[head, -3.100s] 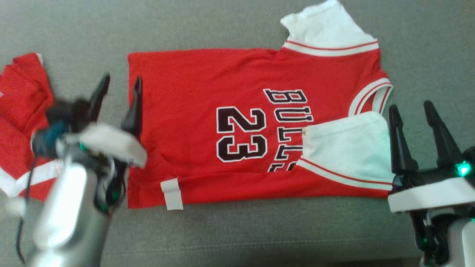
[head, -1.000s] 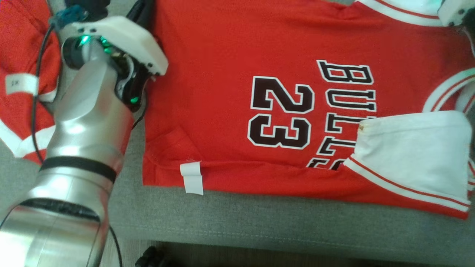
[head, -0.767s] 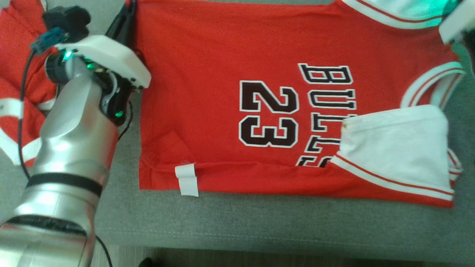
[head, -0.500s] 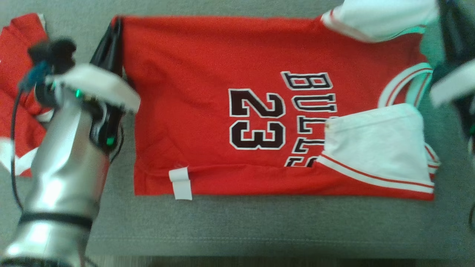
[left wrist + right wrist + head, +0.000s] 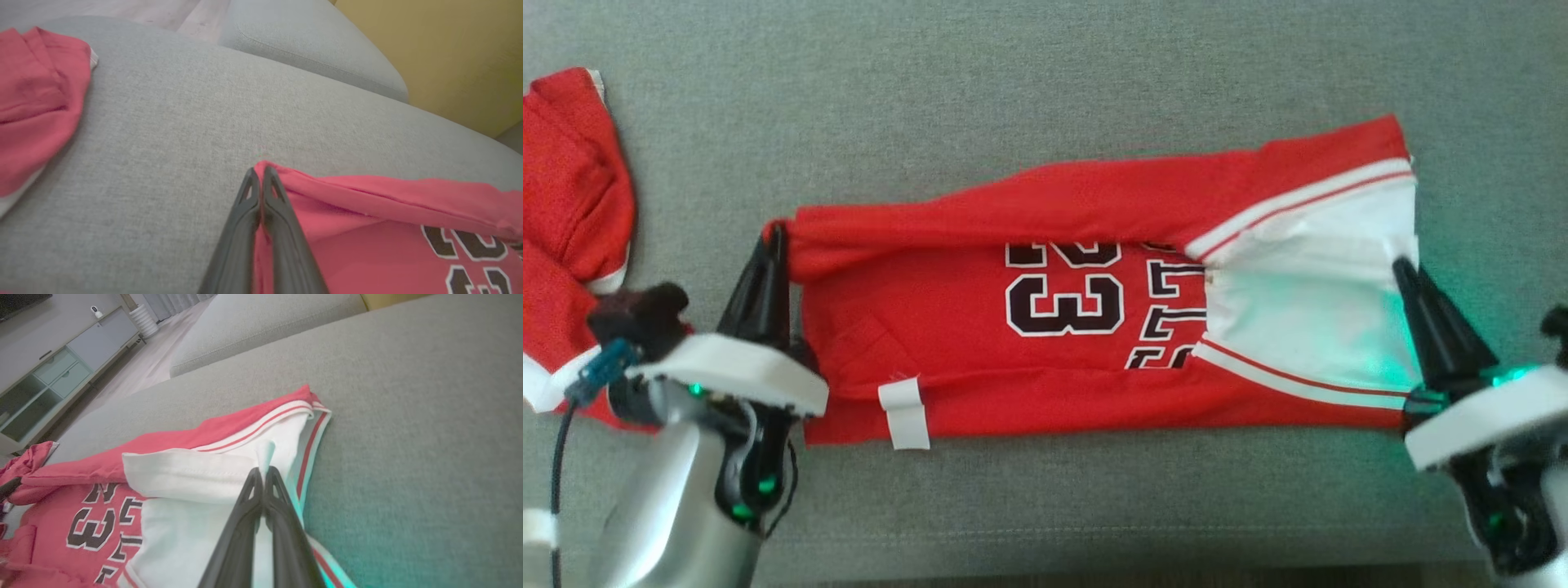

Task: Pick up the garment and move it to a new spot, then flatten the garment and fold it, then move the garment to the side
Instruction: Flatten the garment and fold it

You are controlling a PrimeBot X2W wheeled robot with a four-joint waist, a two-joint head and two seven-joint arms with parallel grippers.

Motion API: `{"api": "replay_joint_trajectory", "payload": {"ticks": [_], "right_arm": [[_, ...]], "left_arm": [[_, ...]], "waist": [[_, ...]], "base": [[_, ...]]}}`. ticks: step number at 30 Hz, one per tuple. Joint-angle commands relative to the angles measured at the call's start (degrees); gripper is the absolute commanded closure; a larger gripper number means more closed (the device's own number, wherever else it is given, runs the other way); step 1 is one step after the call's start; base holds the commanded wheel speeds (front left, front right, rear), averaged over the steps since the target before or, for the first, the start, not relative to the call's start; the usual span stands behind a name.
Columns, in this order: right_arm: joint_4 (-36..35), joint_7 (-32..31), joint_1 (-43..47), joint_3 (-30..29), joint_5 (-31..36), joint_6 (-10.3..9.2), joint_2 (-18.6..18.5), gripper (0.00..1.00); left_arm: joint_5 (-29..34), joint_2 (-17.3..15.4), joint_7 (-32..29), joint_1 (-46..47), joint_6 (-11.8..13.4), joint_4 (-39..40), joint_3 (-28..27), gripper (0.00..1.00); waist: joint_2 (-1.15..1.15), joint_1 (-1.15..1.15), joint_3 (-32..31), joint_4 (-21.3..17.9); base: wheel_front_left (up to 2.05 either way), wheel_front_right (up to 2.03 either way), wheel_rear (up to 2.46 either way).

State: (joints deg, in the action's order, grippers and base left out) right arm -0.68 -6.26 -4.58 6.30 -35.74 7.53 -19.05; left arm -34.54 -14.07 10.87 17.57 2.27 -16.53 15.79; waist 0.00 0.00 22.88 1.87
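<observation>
The garment (image 5: 947, 327) is a red jersey with white sleeves and a black "23". It lies lengthwise on the grey sofa seat (image 5: 1045, 90), its far edge drawn over toward me so the fold covers the top of the print. My left gripper (image 5: 772, 238) is shut on its red left corner (image 5: 273, 171). My right gripper (image 5: 1401, 268) is shut on the white fabric (image 5: 229, 473) at the right end. In the left wrist view the left gripper (image 5: 258, 172) pinches the hem; in the right wrist view the right gripper (image 5: 261, 471) pinches the white sleeve.
A second red garment (image 5: 572, 212) lies crumpled at the left end of the seat. A white label (image 5: 905, 415) hangs at the jersey's near hem. The seat's front edge (image 5: 1045, 543) runs close below. A back cushion (image 5: 310, 45) and a low cabinet (image 5: 61, 363) stand beyond.
Both shut grippers have come back toward me with the jersey's far edge, folding it over the upper half of the print. The head camera has also tilted up.
</observation>
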Motion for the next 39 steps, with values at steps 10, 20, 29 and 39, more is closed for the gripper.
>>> {"api": "replay_joint_trajectory", "payload": {"ticks": [10, 20, 29, 39], "right_arm": [[-4.8, -2.4, 9.1, -2.8, 1.3, -0.04, 4.4, 1.00], [-7.6, 0.5, 8.9, -4.2, 8.0, -0.04, 6.2, 0.00], [-16.7, 4.9, 6.7, -7.4, 20.4, -0.04, 9.5, 0.00], [-18.0, 3.7, 6.8, -6.6, 23.5, -0.04, 10.6, 0.00]], "left_arm": [[-1.3, -2.8, -4.1, -7.3, 3.6, 7.9, -2.1, 1.00], [3.4, -3.1, 1.1, -8.7, 6.4, 8.0, -1.4, 0.00], [12.7, -2.2, 4.1, -9.4, 10.8, 17.6, -2.9, 0.00], [16.7, -1.3, 4.1, -12.5, 11.5, 22.3, -2.5, 0.00]], "waist": [[0.00, 0.00, -1.0, -0.4], [0.00, 0.00, -2.7, -0.7], [0.00, 0.00, -5.8, -0.8], [0.00, 0.00, -8.5, -1.3]], "base": [[0.00, 0.00, 0.00], [0.00, 0.00, 0.00], [0.00, 0.00, 0.00], [0.00, 0.00, 0.00]]}}
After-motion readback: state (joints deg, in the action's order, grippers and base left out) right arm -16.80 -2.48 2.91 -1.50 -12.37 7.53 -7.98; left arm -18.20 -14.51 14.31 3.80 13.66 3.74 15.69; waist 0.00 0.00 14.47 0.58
